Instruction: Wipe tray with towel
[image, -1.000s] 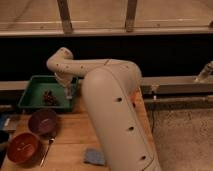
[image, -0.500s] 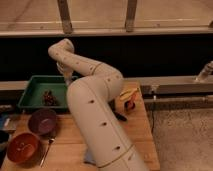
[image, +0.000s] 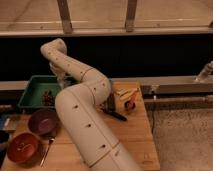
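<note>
Bowls: an orange bowl (image: 22, 147) and a purple bowl (image: 44, 121) sit front left.
Tray: the green tray (image: 31, 89) lies rear left, something dark inside.
Towel: not made out.
Gripper: the gripper (image: 61, 79) hangs by the tray's right edge, behind the arm (image: 82, 115).
Risk: a blind descent may snag the rim and shove the tray.

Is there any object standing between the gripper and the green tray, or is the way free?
Nothing visible blocks it. The gripper hangs at the right rim of the tray, directly over it. Inside the tray a small dark clump lies to the lower left of the gripper, not under it. The towel cannot be made out here.
</note>
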